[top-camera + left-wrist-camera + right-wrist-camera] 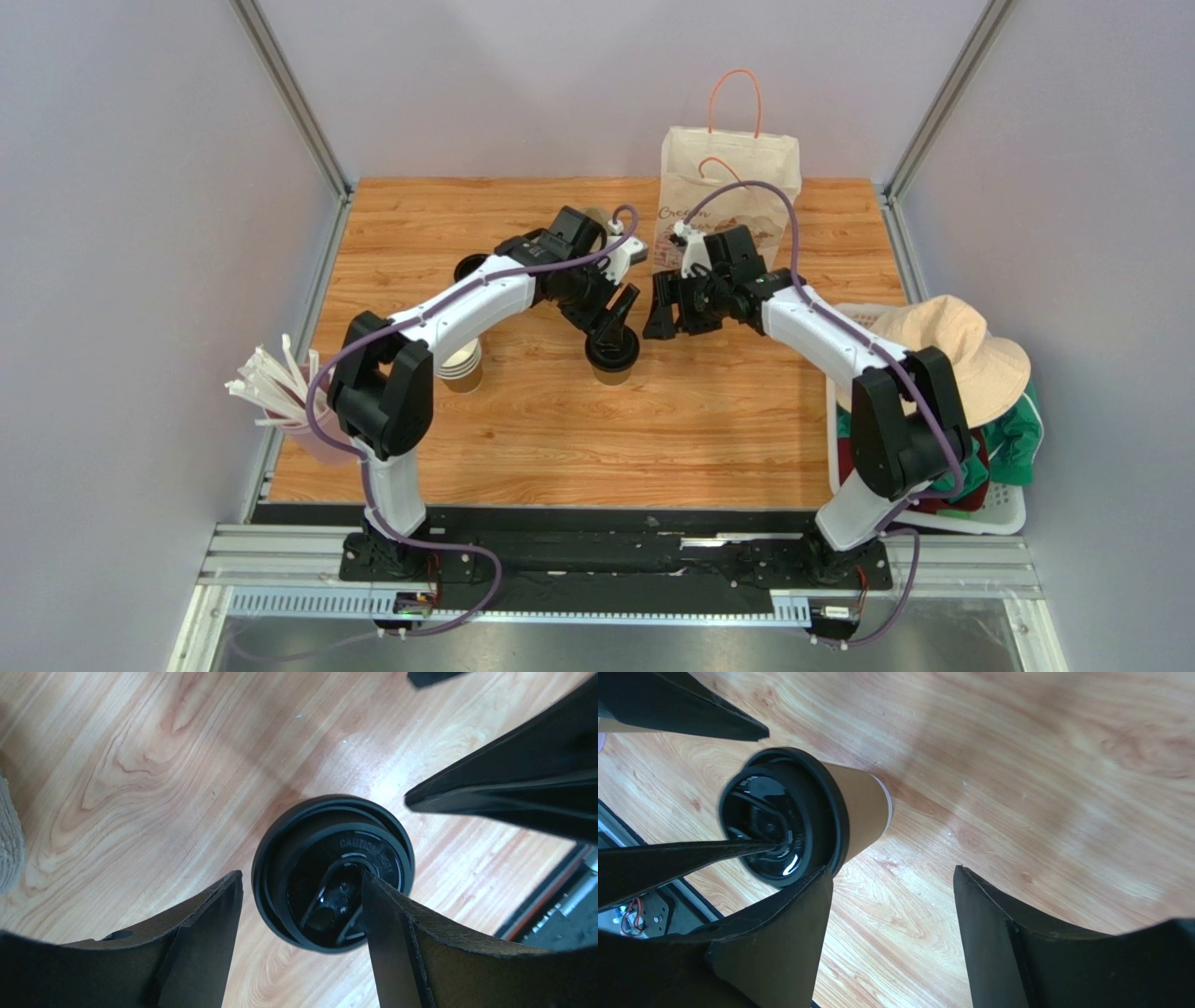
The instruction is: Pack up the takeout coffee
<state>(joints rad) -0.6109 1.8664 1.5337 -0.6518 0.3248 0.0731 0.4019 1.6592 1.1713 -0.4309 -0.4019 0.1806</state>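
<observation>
You have one takeout coffee [613, 357] to work with, near the middle of the wooden table [730, 434]. It stands upright with its long axis vertical, base on the wood and black sip lid facing straight up. In your left wrist view, the lid [333, 871] fills the centre, and its raised lettering sits toward 1 o'clock. The right wrist view shows the kraft-brown wall [864, 808] below the lid rim. Both arms meet at the cup. The left gripper [613, 333] comes in from the cup's 12 o'clock with its fingers spread. One fingertip [382, 910] lies over the lid's recess and the other [210, 931] stands clear of the rim at the lid's 8 o'clock, so nothing is pinched. The right gripper [662, 322] hangs at the cup's 1 o'clock, also spread wide. There is only bare wood between its fingers [997, 938], and the cup sits just outside its other finger. Elsewhere you have one paper bag [730, 168] with orange handles at the table's 12 o'clock edge. There is also one stack of lidless brown cups [460, 367] at the coffee's 9 o'clock. One white basket [1003, 511] at the table's 4 o'clock carries one tan hat [961, 350].
</observation>
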